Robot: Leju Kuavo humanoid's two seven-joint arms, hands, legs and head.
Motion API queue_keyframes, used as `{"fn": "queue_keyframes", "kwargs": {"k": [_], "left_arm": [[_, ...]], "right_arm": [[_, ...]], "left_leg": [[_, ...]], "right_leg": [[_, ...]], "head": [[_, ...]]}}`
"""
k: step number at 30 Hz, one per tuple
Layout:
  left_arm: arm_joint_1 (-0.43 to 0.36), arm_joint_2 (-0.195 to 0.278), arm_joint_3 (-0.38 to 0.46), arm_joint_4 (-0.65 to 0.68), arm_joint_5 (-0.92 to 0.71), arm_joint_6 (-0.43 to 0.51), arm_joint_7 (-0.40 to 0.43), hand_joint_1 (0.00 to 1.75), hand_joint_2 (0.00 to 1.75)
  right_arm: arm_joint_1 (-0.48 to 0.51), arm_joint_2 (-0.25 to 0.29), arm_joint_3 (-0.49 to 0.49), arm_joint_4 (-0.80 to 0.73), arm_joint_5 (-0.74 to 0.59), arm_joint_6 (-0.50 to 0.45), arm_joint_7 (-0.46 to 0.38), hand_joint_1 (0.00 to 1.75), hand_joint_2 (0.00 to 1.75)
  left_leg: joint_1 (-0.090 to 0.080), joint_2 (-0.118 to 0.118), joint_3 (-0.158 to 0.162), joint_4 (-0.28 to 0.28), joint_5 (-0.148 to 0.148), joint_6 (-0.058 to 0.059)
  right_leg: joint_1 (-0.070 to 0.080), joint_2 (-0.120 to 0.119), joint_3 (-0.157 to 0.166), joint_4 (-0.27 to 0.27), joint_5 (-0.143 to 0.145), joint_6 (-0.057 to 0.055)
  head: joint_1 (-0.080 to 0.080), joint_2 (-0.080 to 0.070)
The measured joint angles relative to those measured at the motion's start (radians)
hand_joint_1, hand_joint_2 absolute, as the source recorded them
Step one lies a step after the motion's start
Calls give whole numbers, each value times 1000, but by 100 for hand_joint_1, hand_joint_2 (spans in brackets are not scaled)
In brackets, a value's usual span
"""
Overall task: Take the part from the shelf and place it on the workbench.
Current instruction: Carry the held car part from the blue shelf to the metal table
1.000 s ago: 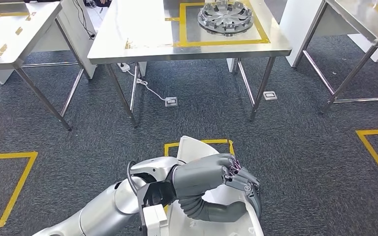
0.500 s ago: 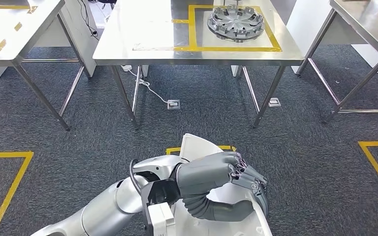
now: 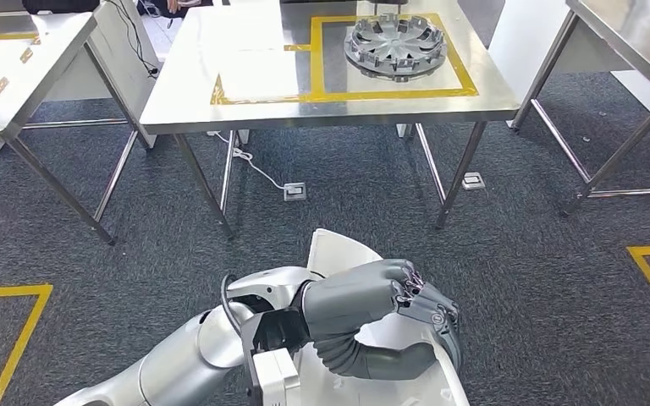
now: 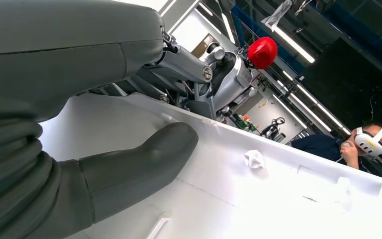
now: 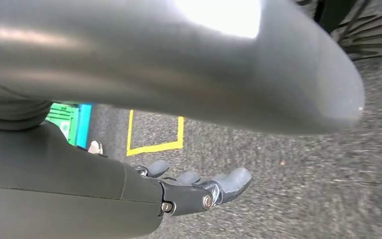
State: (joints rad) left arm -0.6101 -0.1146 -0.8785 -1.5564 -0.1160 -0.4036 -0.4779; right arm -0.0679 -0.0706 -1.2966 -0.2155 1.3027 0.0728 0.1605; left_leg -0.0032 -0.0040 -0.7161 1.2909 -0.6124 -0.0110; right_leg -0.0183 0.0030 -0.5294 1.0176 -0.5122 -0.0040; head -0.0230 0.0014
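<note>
white part in my left hand, workbench ahead

i hold the white part [image 3: 351, 254] against my front with my left hand [image 3: 372, 296], low in the head view. my grey thumb [image 4: 139, 164] presses flat on the part's pale inner face, and my darker fingers [image 3: 427, 306] hook over its upper edge, so the panel is clamped between them. the part is a broad, thin white shell with a raised rim; in the left wrist view its surface runs away from my hand toward a stepped far corner.

my right hand [image 5: 199, 191] hangs beside me over the dark speckled carpet [image 3: 542, 279], fingers loosely extended and apart, holding nothing. a yellow taped square [image 5: 154, 132] lies on the floor beyond it.

ahead of me stands the steel workbench [image 3: 245, 85], well apart from the part i carry. yellow tape marks a rectangle on its top, and a round silver wheel cover [image 3: 395, 44] sits inside that outline. another steel table [image 3: 17, 76] stands to the left and one more [image 3: 626, 42] to the right. a person wearing a white headset [image 4: 365, 142] is visible past the part's edge in the left wrist view.
</note>
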Motion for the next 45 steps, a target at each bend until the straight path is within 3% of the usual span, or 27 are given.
{"fn": "queue_keyframes", "kwargs": {"k": [3, 4, 5, 8, 10, 12, 14, 15, 16, 18, 19, 20, 23, 24, 26, 28, 29, 30, 31, 34, 35, 36, 38, 39, 41, 43, 45], "left_arm": [[0, 0, 0, 0, 0, 0, 1, 175, 175], [0, 0, 0, 0, 1, 0, 1, 175, 175], [0, 0, 0, 0, 1, 0, 2, 175, 175], [-2, -3, 0, -1, 1, 0, 2, 175, 175], [-2, -6, 0, -1, 1, 0, 2, 175, 175], [-2, -7, 0, 0, 1, 0, 3, 175, 175], [-2, -7, 0, 1, 1, 0, 3, 175, 175], [-2, -7, 0, 1, 1, 0, 3, 175, 175], [-2, -7, 0, 1, 1, 0, 3, 175, 175], [-2, -6, 0, 3, 1, 0, 2, 175, 175], [-1, -6, 0, 4, 2, 0, 2, 175, 175], [-1, -7, 0, 5, 2, 0, 2, 175, 175], [-3, -10, 0, 5, 2, 0, 2, 175, 175], [-3, -10, 0, 4, 2, 0, 2, 175, 175], [-2, -10, 0, 4, 2, 0, 2, 175, 175], [1, -9, 1, 4, 2, 0, 2, 175, 175], [2, -9, 1, 4, 2, 1, 2, 175, 175], [3, -9, 1, 4, 1, 1, 3, 175, 175], [4, -8, 1, 3, 0, 2, 3, 175, 175], [10, -5, 1, 2, -4, 2, 2, 175, 175], [12, -4, 1, 0, -6, 2, 2, 175, 175], [14, -4, 2, -1, -8, 2, 2, 175, 175], [15, -6, 3, -6, -11, 2, 2, 175, 175], [15, -8, 3, -8, -13, 2, 3, 175, 175], [16, -10, 5, -10, -15, 2, 4, 175, 175], [18, -10, 5, -10, -16, 2, 5, 175, 175], [19, -10, 5, -10, -16, 2, 5, 175, 175]], "right_arm": [[-1, 0, 0, 0, 0, 1, -3, 0, 0], [-2, 0, 0, 0, 0, 2, -5, 0, 0], [-3, 0, 0, 0, 0, 2, -8, 0, 0], [-5, 1, 0, 0, 0, 4, -16, 0, 0], [-10, 1, 0, 0, 0, 5, -17, 0, 0], [-10, 2, 0, 0, 0, 5, -17, 0, 0], [-6, 2, 0, 0, 0, 5, -17, 0, 0], [-4, 2, 0, 0, 0, 5, -17, 0, 0], [-3, 2, 0, 0, 0, 5, -17, 0, 0], [-1, 2, 0, 0, 0, 5, -17, 0, 0], [0, 2, 0, 0, 0, 5, -17, 0, 0], [1, 2, 0, 0, 1, 6, -17, 0, 0], [-1, 3, 0, 0, 1, 6, -17, 0, 0], [-2, 3, 1, 0, 1, 6, -17, 0, 0], [-3, 3, 1, 0, 1, 6, -17, 0, 0], [-2, 3, 1, 0, 1, 6, -17, 0, 0], [-1, 3, 1, 0, 2, 7, -17, 0, 0], [-1, 3, 1, 0, 3, 7, -17, 0, 0], [-1, 3, 1, 0, 4, 8, -17, 0, 0], [-3, 4, 2, 0, 5, 8, -17, 0, 0], [-4, 3, 2, 0, 5, 8, -17, 0, 0], [-5, 3, 2, 0, 6, 8, -17, 0, 0], [-6, 3, 3, 0, 6, 9, -17, 0, 0], [-8, 2, 3, 0, 7, 10, -17, 0, 0], [-11, 2, 3, 0, 7, 10, -17, 0, 0], [-11, 1, 3, 0, 7, 10, -17, 0, 0], [-8, 0, 3, 0, 7, 10, -17, 0, 0]], "left_leg": [[-2, 3, 32, -185, 150, 11], [-4, 2, 40, -224, 184, 16], [-5, 1, 44, -244, 199, 22], [-3, -3, 72, -255, 187, 44], [-2, -3, 93, -257, 174, 55], [-4, -4, 112, -257, 154, 60], [-6, -7, 138, -257, 130, 60], [-6, -8, 155, -257, 117, 59], [-6, -9, 173, -257, 103, 57], [-7, -9, 202, -257, 74, 51], [-9, -10, 211, -258, 61, 46], [-10, -11, 221, -258, 52, 40], [-12, -12, 241, -241, 51, 23], [-11, -9, 225, -206, 55, 17], [-8, -5, 149, -87, 42, 8], [-5, -3, 60, 13, -18, 2], [-4, -2, 30, 27, -47, 0], [-4, -2, 14, 12, -57, 1], [-4, -2, 10, -28, -38, 5], [-11, -3, 18, -195, 140, 23], [-14, -4, 22, -223, 183, 29], [-15, -6, 28, -234, 197, 35], [-12, -8, 56, -239, 195, 47], [-10, -8, 70, -244, 190, 54], [-8, -8, 95, -251, 176, 64], [-8, -10, 113, -252, 155, 67], [-8, -14, 139, -252, 131, 66]], "right_leg": [[1, 3, 40, 0, -36, 9], [2, 3, 48, -2, -48, 15], [3, 4, 56, 1, -54, 23], [2, 2, 54, 45, -43, 39], [1, 1, -6, 140, -44, 45], [1, 1, -95, 248, -91, 50], [1, 1, -157, 282, -140, 51], [1, 1, -169, 258, -137, 50], [1, 1, -168, 210, -107, 49], [3, -2, -154, 88, 15, 43], [6, -4, -147, 47, 63, 39], [8, -5, -142, 22, 91, 33], [5, -2, -110, 10, 81, 14], [3, 0, -95, 8, 74, 8], [1, 0, -65, 5, 54, 0], [1, 1, -39, 5, 30, -2], [1, 2, -23, 5, 17, -2], [1, 3, -6, 5, 2, -2], [1, 4, 13, 5, -12, -1], [4, 7, 60, 5, -57, 9], [5, 8, 72, 4, -71, 15], [7, 9, 83, 7, -76, 22], [7, 10, 89, 35, -69, 34], [6, 10, 75, 74, -58, 38], [4, 7, 5, 181, -63, 44], [4, 6, -82, 267, -123, 50], [3, 5, -136, 270, -167, 54]], "head": [[-2, 0], [-3, 0], [-3, 0], [-1, 0], [0, 0], [2, 0], [3, 0], [3, 0], [3, 0], [4, 0], [4, 0], [5, 0], [4, 0], [2, 0], [-3, 0], [-5, 0], [-5, 0], [-6, 0], [-6, 0], [-8, 0], [-8, 0], [-9, 0], [-8, 0], [-7, 0], [-3, 0], [0, 0], [1, 0]]}}
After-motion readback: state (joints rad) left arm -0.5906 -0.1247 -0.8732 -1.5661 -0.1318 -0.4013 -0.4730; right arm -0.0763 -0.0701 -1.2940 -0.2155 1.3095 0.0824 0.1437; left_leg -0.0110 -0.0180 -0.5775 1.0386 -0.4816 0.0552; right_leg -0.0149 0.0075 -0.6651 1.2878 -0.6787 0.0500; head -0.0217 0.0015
